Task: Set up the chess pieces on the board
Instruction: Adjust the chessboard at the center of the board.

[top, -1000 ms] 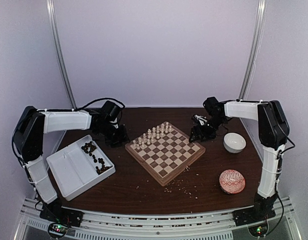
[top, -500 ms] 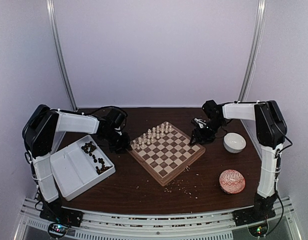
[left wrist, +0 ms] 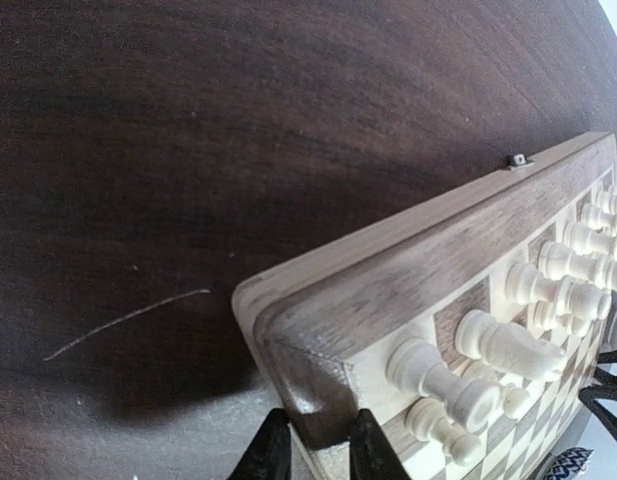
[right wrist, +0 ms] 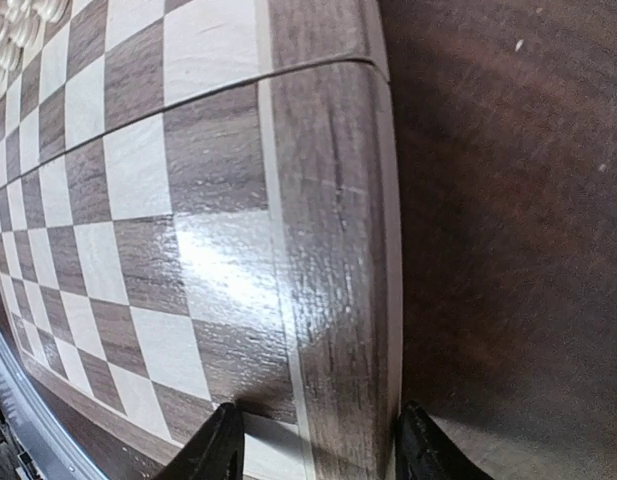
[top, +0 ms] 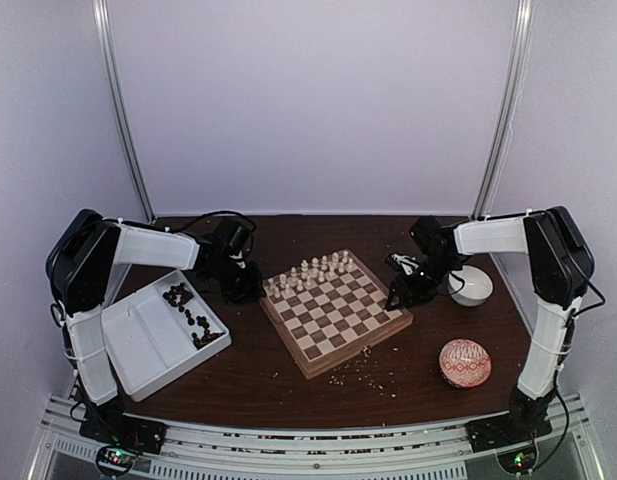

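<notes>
Tray side first: to the left of your left gripper (left wrist: 315,452) and back toward the arm bases sits the white tray (top: 138,352). The dark chess pieces (top: 191,312) lie heaped in the compartment nearer the gripper, and none of them is on the board (top: 338,320).

That gripper is down at table level with its fingertips (left wrist: 271,455) pinched onto the board's left corner, one on each side. They sit narrow and in contact, as far as the wrist view shows. You seem to be holding there to square or steady the board, not to pick up a piece.

Just ahead of those fingertips the cream chess pieces (left wrist: 468,375) stand in two rows along the edge running away from that corner. They are seen at a steep slant and run out of the frame, so you cannot sort or count them there.

Across the board, your right gripper (right wrist: 318,438) straddles the opposite corner. Its jaws are wide, with one fingertip over the table and the other over the board's squares. I cannot tell whether they press on the wood or only bracket it.

To the right of that gripper sits a white bowl (top: 472,288), partly hidden by the arm. Back toward the base is a red patterned bowl (top: 464,362). Pale crumbs (top: 366,376) lie scattered by the board's near edge.
</notes>
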Available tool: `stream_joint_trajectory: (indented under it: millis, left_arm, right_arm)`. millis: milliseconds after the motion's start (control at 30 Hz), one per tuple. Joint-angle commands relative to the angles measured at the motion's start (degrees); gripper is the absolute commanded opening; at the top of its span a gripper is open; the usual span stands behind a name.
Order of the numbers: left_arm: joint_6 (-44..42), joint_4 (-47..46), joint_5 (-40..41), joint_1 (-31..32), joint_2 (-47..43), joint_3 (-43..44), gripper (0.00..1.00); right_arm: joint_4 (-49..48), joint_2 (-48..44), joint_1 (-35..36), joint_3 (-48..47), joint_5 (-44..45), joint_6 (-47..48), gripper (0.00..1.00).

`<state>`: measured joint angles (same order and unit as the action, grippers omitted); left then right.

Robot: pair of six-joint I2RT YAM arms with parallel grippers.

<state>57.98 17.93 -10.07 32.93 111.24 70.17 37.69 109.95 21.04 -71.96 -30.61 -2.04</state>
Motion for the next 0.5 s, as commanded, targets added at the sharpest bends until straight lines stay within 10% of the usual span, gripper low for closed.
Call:
stream_joint_trajectory:
  millis: [0, 467]
  left_arm:
    - [-0.9, -2.9, -0.6, 0.7, 1.4, -1.8, 0.18]
    - [-5.3, 6.7, 14.3, 1.2, -9.0, -2.6, 0.00]
  right_arm:
    - [0.2, -1.7, 3.5, 6.2, -3.6, 1.4, 0.50]
    - [0.2, -4.9, 5.7, 6.8, -4.8, 1.8, 0.48]
